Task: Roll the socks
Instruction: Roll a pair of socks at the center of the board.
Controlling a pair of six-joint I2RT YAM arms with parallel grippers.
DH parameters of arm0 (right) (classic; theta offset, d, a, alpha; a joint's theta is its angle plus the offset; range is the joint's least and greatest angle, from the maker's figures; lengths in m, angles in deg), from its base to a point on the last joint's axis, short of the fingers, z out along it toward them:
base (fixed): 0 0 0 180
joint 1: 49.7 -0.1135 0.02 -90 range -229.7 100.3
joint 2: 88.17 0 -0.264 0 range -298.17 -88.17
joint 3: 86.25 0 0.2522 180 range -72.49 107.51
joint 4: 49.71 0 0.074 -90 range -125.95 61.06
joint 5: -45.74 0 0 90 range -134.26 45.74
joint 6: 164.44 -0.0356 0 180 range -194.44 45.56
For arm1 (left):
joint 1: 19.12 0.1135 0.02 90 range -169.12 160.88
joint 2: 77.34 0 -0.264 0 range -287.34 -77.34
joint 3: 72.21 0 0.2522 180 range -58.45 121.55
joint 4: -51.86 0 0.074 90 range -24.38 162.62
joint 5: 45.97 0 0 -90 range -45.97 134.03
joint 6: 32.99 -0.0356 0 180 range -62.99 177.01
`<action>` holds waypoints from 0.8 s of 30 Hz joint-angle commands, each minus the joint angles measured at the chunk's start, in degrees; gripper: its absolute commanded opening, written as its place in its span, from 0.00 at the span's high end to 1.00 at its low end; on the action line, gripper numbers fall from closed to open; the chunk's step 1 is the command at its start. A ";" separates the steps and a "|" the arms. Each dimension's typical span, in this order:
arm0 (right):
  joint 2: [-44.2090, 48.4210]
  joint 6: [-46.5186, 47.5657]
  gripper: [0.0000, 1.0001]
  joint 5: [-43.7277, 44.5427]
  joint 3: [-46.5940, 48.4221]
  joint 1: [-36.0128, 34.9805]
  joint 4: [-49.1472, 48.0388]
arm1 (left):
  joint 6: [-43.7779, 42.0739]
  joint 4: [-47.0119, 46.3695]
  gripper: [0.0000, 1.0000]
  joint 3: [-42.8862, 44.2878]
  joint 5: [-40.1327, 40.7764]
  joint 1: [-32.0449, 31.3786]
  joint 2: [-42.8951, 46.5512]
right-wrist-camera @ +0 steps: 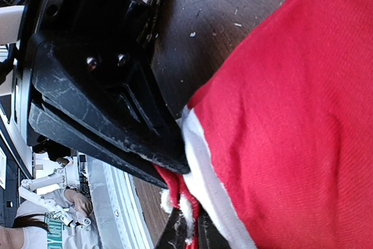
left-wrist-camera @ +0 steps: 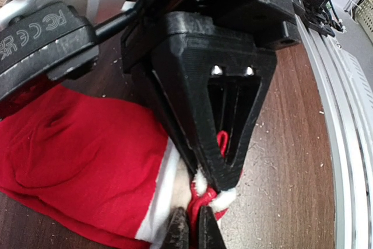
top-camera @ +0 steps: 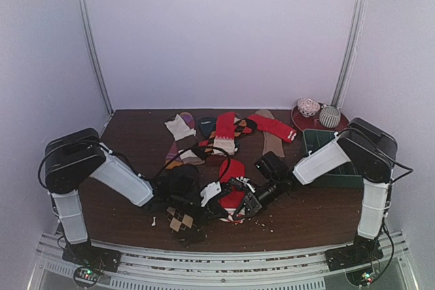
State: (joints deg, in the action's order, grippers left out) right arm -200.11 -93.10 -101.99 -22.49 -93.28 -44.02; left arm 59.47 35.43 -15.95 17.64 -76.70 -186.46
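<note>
Left claw [left-wrist-camera: 191,232] and right claw [right-wrist-camera: 187,238] meet tip to tip, each clamped tight on the white-banded cuff of the red sock [top-camera: 232,170], as both wrist views show. The overhead view shows the argyle sock [top-camera: 178,221] crumpled just left of it, near the worktop's [top-camera: 136,134] front edge.

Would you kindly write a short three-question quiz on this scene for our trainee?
1. True or false: the left arm's jaws are shut on the red sock at its striped cuff.
2. Where does the brown argyle sock lie? A: draped over the right arm; B: on the table near the left arm; C: hanging off the table's far edge.
3. Fill in: the green bin stands beside the ___ arm.
Key: 1 true; 2 B; 3 right.
</note>
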 commanded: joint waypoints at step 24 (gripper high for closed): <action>24.20 27.51 0.53 38.88 -17.11 -14.08 -15.96 | 22.00 12.40 1.00 0.39 0.93 2.09 -2.65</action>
State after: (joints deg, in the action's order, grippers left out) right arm -174.23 -72.16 -72.27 -38.58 -105.28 -55.30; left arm 78.16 37.92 -14.57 17.48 -75.30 -187.05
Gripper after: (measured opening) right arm 0.470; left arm 0.021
